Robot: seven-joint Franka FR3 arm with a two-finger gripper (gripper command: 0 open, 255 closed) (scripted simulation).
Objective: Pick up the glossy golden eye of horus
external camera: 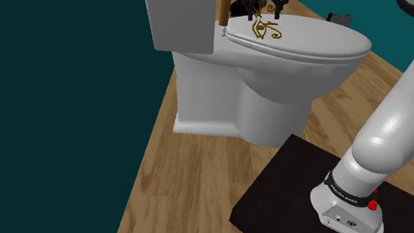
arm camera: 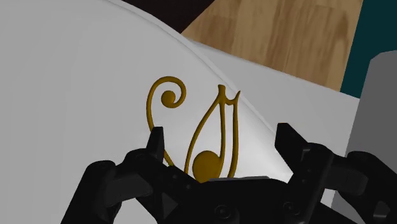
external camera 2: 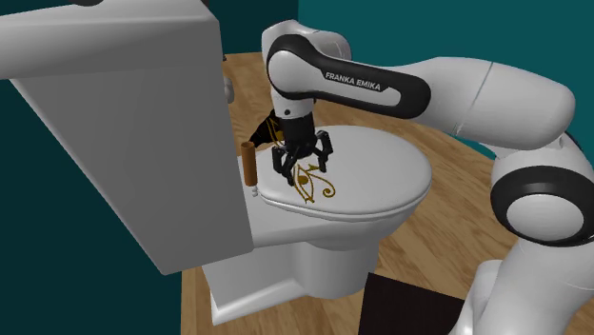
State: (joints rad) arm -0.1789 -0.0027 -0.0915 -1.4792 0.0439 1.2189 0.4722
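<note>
Straddling the golden eye of horus (arm camera: 207,164) with the gripper (arm camera: 222,143), fingers (arm camera: 156,141) held apart, unclamped.
Hovering low over the white toilet lid (external camera 2: 381,171), bracketing the emblem lying flat near its hinge end; neighbouring a brown cylinder (external camera 2: 249,164) beside the grey cistern (external camera 2: 124,124); showing FRANKA EMIKA in white lettering on the arm (external camera 2: 366,84); backing onto wooden floor (external camera: 175,194).

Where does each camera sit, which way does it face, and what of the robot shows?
Shoulder view: beside and behind the stand, looking down over the floor at the toilet; arm and gripper show.
Second exterior view: beside the tank, facing the arm, which reaches in from that view's right.
Wrist view: on the wrist, looking along the open gripper at the lid; both fingers show.
Shared: all three see the golden eye on the lid.
</note>
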